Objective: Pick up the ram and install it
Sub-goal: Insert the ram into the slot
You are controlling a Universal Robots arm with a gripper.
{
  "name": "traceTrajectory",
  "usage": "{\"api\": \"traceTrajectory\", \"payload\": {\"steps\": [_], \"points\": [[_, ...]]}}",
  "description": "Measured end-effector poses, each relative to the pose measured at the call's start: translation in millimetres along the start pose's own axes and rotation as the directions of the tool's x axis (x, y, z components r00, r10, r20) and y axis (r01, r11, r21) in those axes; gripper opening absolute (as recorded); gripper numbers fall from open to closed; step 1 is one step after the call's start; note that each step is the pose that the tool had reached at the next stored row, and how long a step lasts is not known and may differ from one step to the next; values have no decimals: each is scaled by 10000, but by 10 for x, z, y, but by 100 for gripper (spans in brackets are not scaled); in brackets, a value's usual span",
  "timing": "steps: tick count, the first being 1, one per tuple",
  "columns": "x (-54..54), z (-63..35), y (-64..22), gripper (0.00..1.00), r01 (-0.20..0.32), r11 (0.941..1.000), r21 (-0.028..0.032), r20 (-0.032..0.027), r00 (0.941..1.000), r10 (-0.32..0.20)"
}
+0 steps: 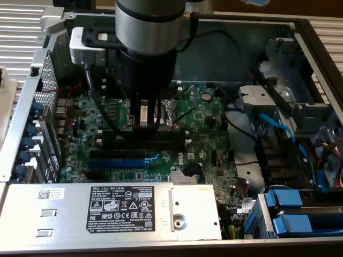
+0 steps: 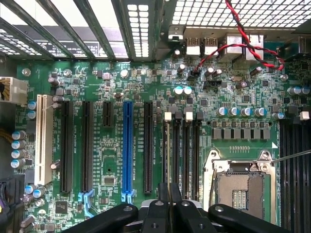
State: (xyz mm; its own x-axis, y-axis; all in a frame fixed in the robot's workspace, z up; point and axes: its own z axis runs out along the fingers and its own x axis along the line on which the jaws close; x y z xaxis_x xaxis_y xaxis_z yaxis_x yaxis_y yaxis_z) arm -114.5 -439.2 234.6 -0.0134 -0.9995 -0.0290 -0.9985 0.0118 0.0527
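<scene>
The pincer (image 2: pixel 169 206) is closed almost fully on the ram (image 2: pixel 168 155), held edge-on just over the black memory slots (image 2: pixel 186 155) below it.

blue expansion slot (image 2: pixel 128 145): 1. white expansion slot (image 2: pixel 43 141): 1. long black expansion slots (image 2: pixel 66 145): 3. short black slot (image 2: pixel 108 114): 1. memory slots (image 2: pixel 188 150): 8. processor socket (image 2: pixel 240 191): 1. ram (image 2: pixel 168 155): 1. gripper (image 2: pixel 168 193): 1.

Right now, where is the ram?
The ram is edge-on in the shut pincer in the wrist view, lined up over the white-clipped black slot nearest the blue slot; seated or not, I cannot tell.
</scene>
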Motion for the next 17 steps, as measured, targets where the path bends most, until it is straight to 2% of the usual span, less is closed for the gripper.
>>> {"api": "traceTrajectory", "payload": {"steps": [4, 17], "points": [[2, -3, -19, 12, 9, 10000, -36, 3, 10000, -9], [-2, 4, -17, 12, -26, 10000, -35, 5, 10000, 26]]}}
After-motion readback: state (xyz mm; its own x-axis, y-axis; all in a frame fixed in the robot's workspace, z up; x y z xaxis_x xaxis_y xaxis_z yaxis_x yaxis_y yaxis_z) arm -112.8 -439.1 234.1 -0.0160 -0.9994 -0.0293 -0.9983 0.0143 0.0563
